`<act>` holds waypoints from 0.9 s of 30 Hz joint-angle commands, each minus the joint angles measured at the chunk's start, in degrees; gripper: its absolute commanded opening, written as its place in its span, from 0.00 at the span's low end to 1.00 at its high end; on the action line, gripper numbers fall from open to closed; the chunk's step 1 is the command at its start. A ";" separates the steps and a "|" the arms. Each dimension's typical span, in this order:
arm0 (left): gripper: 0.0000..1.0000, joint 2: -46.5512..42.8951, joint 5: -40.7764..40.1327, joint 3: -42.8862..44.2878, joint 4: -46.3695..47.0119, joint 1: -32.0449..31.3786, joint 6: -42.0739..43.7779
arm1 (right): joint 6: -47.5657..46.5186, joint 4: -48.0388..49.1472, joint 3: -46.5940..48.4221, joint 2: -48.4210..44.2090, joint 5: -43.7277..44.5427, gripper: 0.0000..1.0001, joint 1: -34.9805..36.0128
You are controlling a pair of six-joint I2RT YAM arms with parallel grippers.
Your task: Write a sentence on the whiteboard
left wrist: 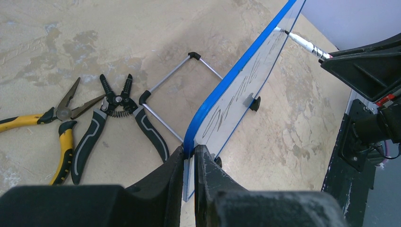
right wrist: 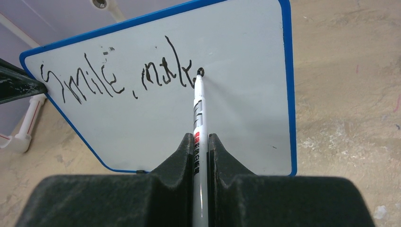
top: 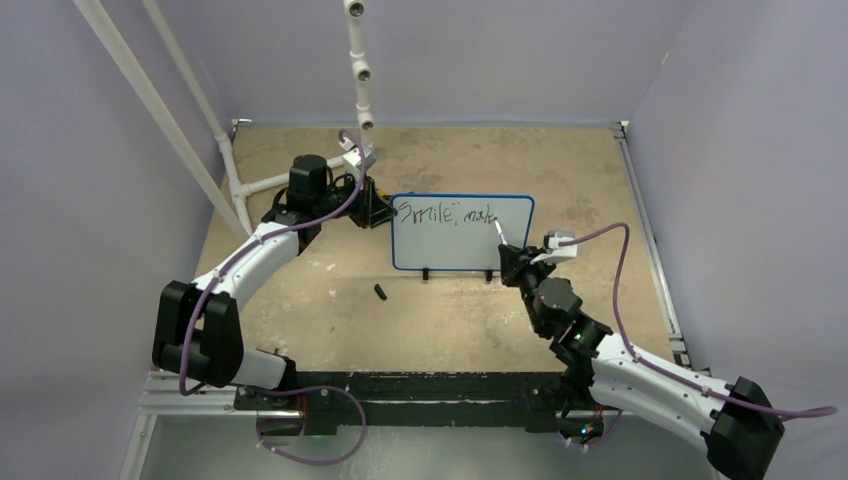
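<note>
1. Right wrist view: my right hand point(right wrist: 201, 142) clamps a white marker pen point(right wrist: 198, 106), tip touching the blue-framed white whiteboard point(right wrist: 246, 123), upright on the counter point(right wrist: 340, 94).
2. My left hand point(left wrist: 189, 158) pinches its edge.
3. The black handwritten sentence point(right wrist: 118, 78) is unfinished; next I need light, steady strokes.

A beige, mottled and scuffed wooden tabletop point(top: 450, 320) stands between plain lavender walls point(top: 500, 60). On it, seen from the left wrist, lie yellow-handled needle-nose pliers point(left wrist: 56, 114) with the jaws apart. Just beside them are wire strippers with black-and-grey handles point(left wrist: 113, 106), also spread open, and one plier tip reaches close to their pivot. A thin silver U-shaped metal rod frame with black corner pieces point(left wrist: 170, 75) lies next to the strippers' handles. A small dark cylindrical object point(top: 380, 292) sits alone further forward. White plastic pipes point(top: 150, 100) slant along the left wall, and another jointed white pipe point(top: 358, 70) hangs over the table's far edge.
</note>
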 commanded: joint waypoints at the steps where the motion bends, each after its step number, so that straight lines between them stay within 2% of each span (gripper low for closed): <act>1: 0.00 -2.09 0.33 0.63 1.69 0.03 1.12 | 1.91 -1.40 0.97 -0.84 -0.26 0.00 -0.13; 27: 0.00 -2.35 0.38 0.62 1.60 0.04 1.16 | 6.04 -5.98 1.65 -1.41 2.78 0.00 -0.09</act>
